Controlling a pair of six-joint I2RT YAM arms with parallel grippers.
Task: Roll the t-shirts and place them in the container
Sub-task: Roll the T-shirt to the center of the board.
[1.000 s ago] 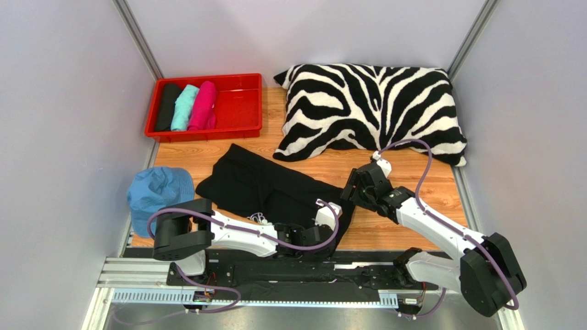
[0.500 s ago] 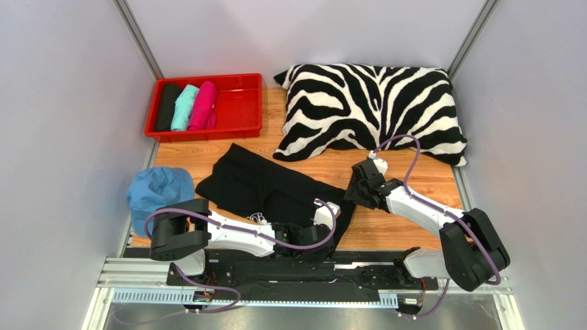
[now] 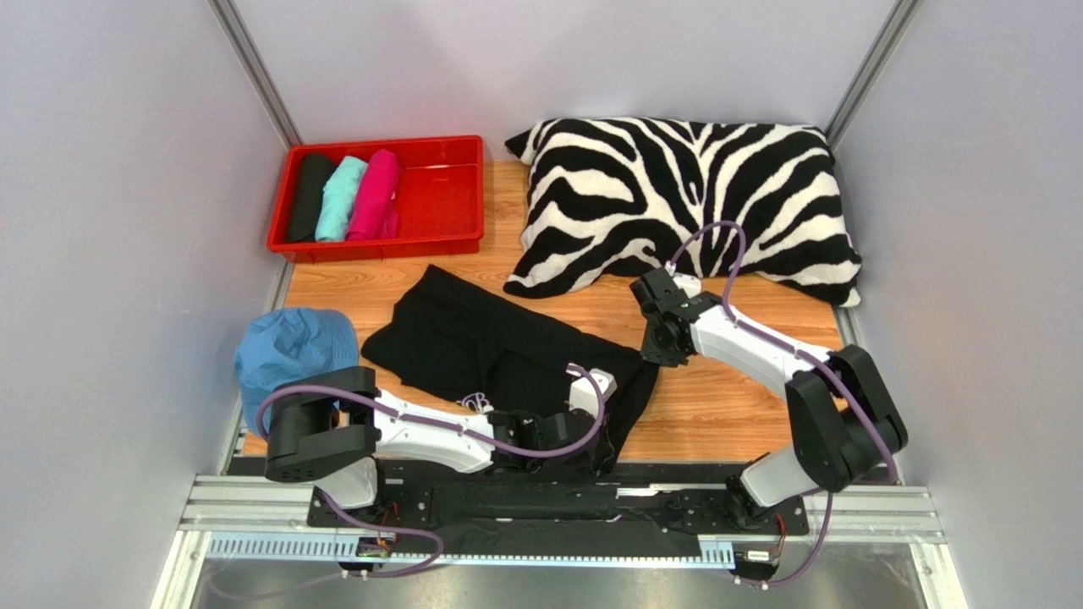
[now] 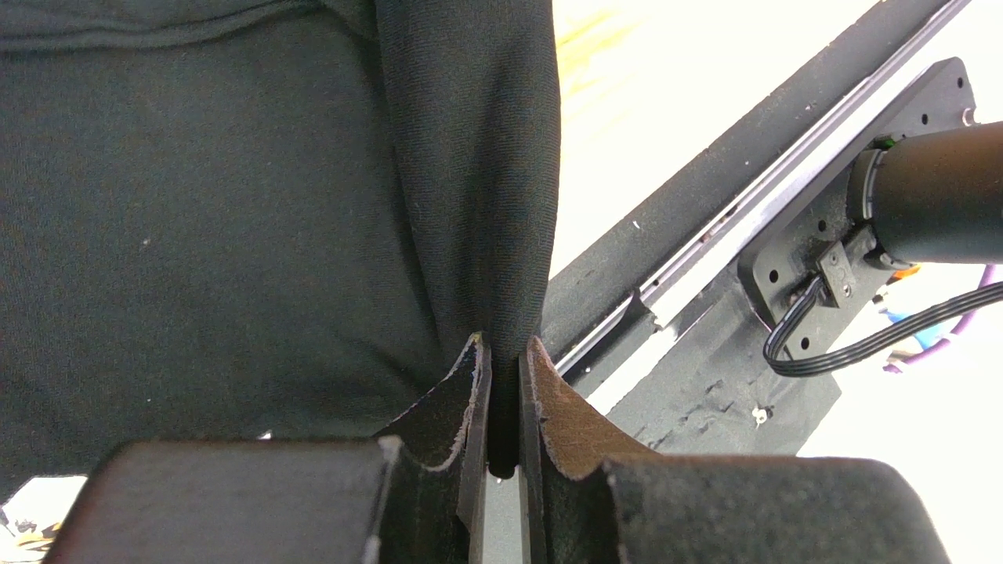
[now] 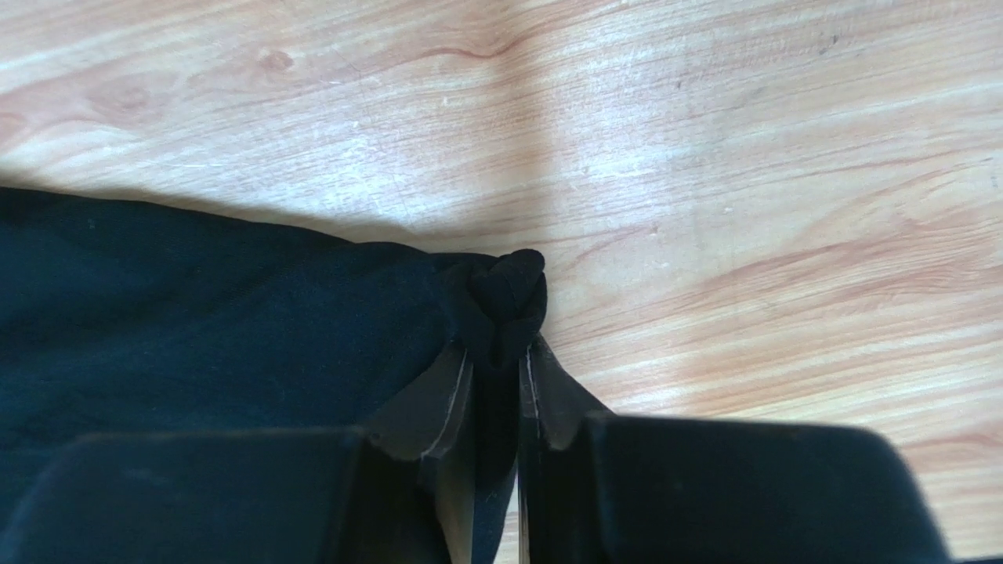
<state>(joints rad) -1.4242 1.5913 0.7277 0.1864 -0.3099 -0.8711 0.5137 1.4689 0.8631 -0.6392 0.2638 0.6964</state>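
tray (image 3: 439,190) — far left, rolled t-shirts (image 3: 343,197) in it | pillow (image 3: 687,203) to its right | spread t-shirt (image 3: 483,336) in front

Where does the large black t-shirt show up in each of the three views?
Top external: the black t-shirt lies spread across the centre of the picture.
Left wrist: it fills the left and upper centre, a fold pinched in the left gripper.
Right wrist: lower left, its corner pinched in the right gripper.
Shared landmark: the wooden tabletop, clear in the top and right wrist views, washed out in the left wrist.
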